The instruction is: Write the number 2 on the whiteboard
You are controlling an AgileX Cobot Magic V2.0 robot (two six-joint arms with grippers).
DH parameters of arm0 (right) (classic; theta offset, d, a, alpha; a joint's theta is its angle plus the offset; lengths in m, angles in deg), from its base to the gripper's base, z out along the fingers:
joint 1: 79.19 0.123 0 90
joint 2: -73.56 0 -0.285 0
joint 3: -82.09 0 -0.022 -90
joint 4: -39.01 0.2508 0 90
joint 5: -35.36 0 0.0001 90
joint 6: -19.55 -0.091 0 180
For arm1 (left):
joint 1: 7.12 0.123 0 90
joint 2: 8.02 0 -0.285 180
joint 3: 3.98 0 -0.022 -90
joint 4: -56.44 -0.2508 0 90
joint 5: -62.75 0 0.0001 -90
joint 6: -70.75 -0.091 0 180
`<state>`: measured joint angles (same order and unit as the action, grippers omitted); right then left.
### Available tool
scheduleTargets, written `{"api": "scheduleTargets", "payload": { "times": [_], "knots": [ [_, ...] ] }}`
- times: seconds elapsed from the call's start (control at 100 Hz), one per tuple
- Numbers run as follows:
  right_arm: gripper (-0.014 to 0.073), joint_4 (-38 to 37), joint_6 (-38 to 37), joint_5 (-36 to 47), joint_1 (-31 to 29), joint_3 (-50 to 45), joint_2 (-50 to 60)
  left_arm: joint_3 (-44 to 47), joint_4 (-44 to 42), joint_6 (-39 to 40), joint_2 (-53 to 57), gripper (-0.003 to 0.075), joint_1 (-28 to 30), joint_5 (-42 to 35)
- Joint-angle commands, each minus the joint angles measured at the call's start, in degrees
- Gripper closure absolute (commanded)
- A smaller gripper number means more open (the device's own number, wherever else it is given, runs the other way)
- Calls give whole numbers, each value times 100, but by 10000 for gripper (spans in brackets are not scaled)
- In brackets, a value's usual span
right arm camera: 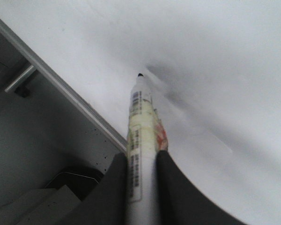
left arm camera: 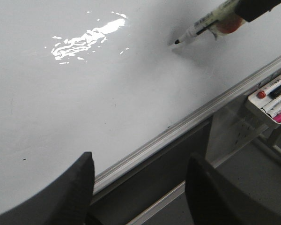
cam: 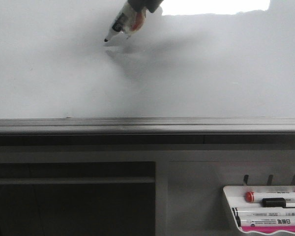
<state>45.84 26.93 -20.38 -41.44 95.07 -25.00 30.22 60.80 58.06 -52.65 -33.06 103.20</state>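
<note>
Left pincer (left arm camera: 140,192) matte black, right pincer (right arm camera: 141,187) dark, rounded fingers

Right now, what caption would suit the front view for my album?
Right gripper holds a marker, tip close to the blank whiteboard; spare markers wait in the tray.

Right gripper (right arm camera: 141,161) closed on a marker (right arm camera: 141,124), fingers (right arm camera: 114,187) pinching the barrel on both sides; marker points away from the wrist, tip at or just off the whiteboard (right arm camera: 215,70). Left gripper (left arm camera: 139,187) spread wide, holding nothing, fingers (left arm camera: 72,190) hovering over the board's lower edge.
</note>
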Motion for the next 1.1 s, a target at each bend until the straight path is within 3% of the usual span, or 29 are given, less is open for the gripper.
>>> {"api": "scheduleTargets", "payload": {
  "times": [0.0,0.27,0.45,0.64,0.82,0.93,1.09],
  "knots": [
    [610,-17,-8,50,-37,507,-54,-141,39,50,9,321,26,-452],
    [610,-17,109,-928,-671,847,-105,-141,14,50,9,321,26,-441],
    [610,372,311,-256,-460,227,-112,-141,14,50,9,321,26,-441],
    [610,560,308,254,-250,172,-377,-141,14,50,9,321,26,-441],
    [610,373,308,-257,-495,111,-197,-141,-36,50,9,321,26,-428],
    [610,342,398,-73,-605,-269,186,-141,-114,50,9,321,26,-419],
    [610,1253,1308,35,-268,-889,935,-141,-115,50,9,321,26,-439]
  ]
}}
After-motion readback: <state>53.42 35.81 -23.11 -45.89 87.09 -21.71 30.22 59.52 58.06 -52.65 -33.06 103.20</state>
